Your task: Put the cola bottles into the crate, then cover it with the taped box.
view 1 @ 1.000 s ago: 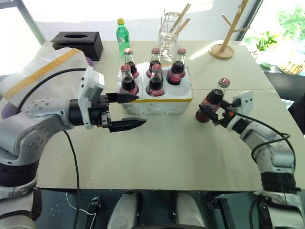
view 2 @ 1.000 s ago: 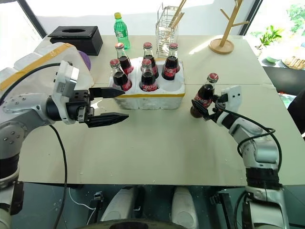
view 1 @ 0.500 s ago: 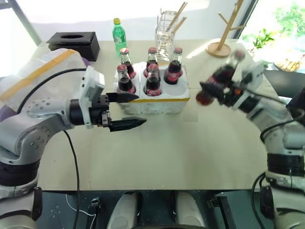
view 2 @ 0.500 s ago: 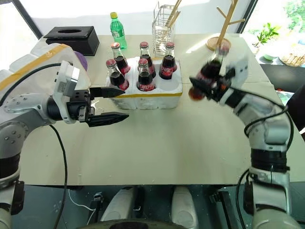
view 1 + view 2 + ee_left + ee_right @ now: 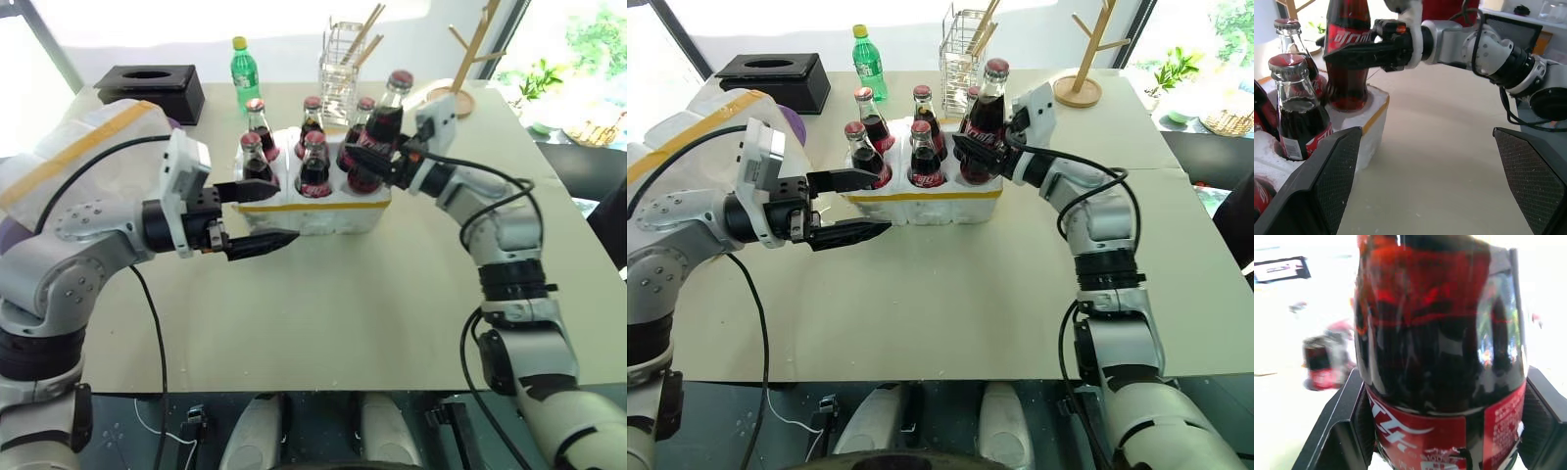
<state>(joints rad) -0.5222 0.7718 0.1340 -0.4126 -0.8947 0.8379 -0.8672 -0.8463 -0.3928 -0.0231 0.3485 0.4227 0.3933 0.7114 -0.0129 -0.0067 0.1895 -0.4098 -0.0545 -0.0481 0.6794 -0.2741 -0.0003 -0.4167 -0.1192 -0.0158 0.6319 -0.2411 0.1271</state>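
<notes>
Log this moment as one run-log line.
right gripper: shut on cola bottle, over crate's last well | left gripper: open beside crate | five bottles seated | taped box: not on

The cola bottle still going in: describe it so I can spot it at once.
Find the crate, the low white foam block with one yellow band, mid-table. At its near right corner well, one cola bottle is clamped in the right gripper. Unlike its five seated neighbours, it stands higher, its cap above theirs.

Pale beige rectangular tabletop (image 5: 392, 294), brightly sunlit from big windows (image 5: 147, 20) behind. At far edge: black tissue box (image 5: 150, 90), green plastic bottle (image 5: 245, 67), clear wire holder (image 5: 345, 61), wooden branching rack (image 5: 468, 54).
</notes>
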